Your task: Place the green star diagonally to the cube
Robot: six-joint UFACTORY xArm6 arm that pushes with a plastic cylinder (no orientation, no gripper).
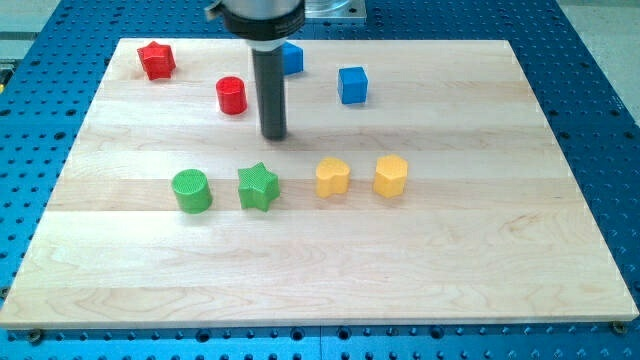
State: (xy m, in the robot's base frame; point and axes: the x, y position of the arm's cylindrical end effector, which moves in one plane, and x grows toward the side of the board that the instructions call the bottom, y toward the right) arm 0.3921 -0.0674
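Note:
The green star (pixel 258 187) lies on the wooden board (pixel 450 260), left of centre. The blue cube (pixel 352 85) sits towards the view's top, right of centre. My tip (pixel 274 135) stands on the board above the green star, a short gap from it, and to the lower left of the blue cube. A second blue block (pixel 292 57) is partly hidden behind the rod.
A green cylinder (pixel 191 191) sits just left of the star. Two yellow blocks (pixel 332 177) (pixel 391 175) lie to the star's right. A red cylinder (pixel 231 95) is left of the rod, and a red star (pixel 156 60) is at the top left.

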